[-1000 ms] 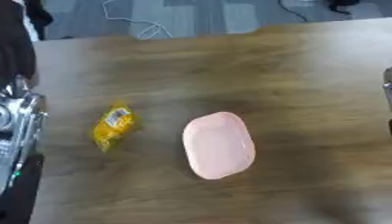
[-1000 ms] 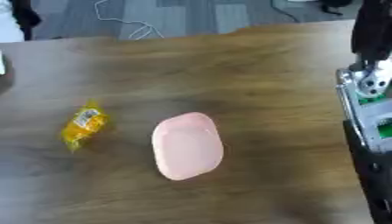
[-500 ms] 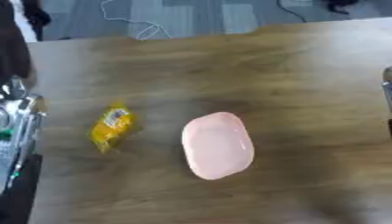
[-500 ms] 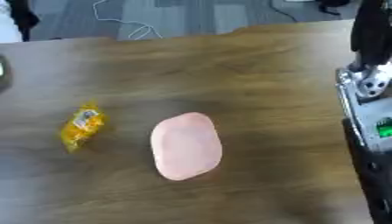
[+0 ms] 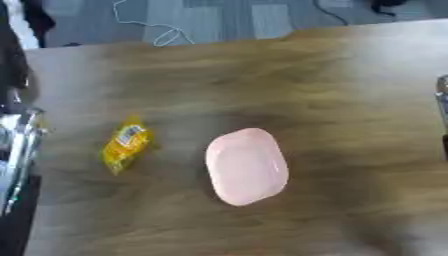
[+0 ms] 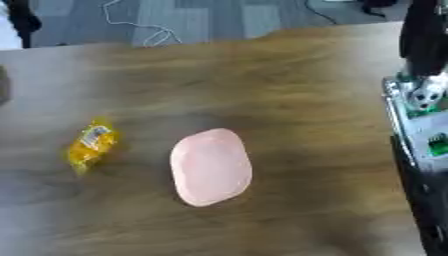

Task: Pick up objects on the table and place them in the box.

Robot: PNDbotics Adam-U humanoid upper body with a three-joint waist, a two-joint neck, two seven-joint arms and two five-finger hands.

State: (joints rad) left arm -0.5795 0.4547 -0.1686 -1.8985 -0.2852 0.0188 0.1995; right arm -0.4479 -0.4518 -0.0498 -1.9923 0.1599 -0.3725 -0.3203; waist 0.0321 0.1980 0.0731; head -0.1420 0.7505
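Note:
A yellow snack packet (image 5: 127, 145) lies flat on the wooden table (image 5: 332, 85), left of the middle. Just right of it sits a pink rounded square shallow box (image 5: 247, 166), apart from the packet, with nothing inside. My left arm shows as a black and silver shape along the left edge; its dark upper end, the left hand (image 5: 16, 75), is blurred. In the right eye view my right arm runs down the right edge, and the black right hand (image 6: 425, 35) rises above a silver wrist. Both hands are well clear of the packet and the box.
The table's far edge (image 5: 219, 37) runs across the top, with grey floor tiles and a white cable (image 5: 149, 22) beyond it. Bare wood surrounds the packet and the box on every side.

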